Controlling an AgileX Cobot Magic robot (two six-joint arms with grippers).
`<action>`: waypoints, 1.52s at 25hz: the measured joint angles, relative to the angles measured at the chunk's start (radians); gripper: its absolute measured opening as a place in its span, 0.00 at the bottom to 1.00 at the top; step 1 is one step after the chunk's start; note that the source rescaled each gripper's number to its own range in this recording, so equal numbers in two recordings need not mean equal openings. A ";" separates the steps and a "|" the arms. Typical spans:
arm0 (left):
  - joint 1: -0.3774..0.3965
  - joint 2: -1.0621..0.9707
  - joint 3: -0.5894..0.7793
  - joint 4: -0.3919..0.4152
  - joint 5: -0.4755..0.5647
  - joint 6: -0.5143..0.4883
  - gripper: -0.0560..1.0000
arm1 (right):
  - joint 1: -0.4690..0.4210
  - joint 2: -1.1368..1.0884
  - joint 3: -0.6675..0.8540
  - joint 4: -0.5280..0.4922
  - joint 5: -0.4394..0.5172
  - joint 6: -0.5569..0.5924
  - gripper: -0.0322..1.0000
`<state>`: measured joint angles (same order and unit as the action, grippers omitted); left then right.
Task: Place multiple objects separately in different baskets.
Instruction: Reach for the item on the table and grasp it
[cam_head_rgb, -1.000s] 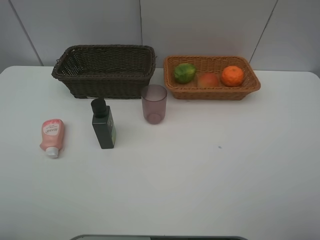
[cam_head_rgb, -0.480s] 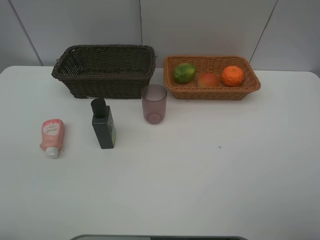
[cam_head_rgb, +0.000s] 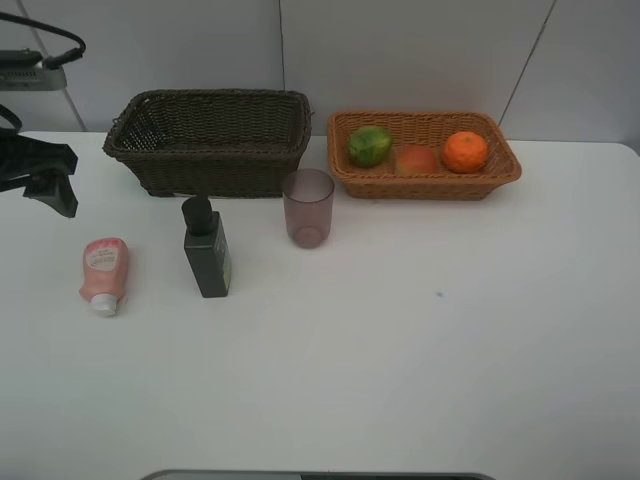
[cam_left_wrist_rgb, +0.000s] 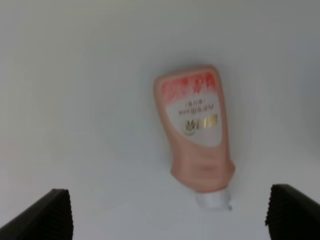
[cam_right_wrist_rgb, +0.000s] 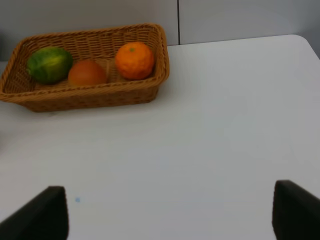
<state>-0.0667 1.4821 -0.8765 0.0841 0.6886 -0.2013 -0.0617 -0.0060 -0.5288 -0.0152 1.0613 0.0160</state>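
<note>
Pink tube lies near the table's left edge, left pincer spread.

On the table we find two baskets side by side across the upper middle of the frame, the deeper basket left and the shallower basket right. In the shallower one lie, left to right, the round fruit, the peach and the orange. The cup stands just below the deeper basket's right end. Lower left of it stands the dark bottle, and farther left, near the frame's edge, lies the tube.
</note>
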 joint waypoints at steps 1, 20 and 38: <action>0.000 0.031 -0.001 -0.004 -0.024 -0.017 1.00 | 0.000 -0.001 0.000 0.000 0.000 0.000 0.72; -0.025 0.312 0.053 -0.045 -0.288 -0.153 1.00 | 0.000 -0.001 0.000 0.000 0.000 0.000 0.72; -0.023 0.408 0.073 -0.050 -0.394 -0.159 1.00 | 0.000 -0.001 0.000 0.000 0.000 0.000 0.72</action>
<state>-0.0896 1.8904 -0.8031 0.0344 0.2951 -0.3603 -0.0617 -0.0071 -0.5288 -0.0152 1.0613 0.0160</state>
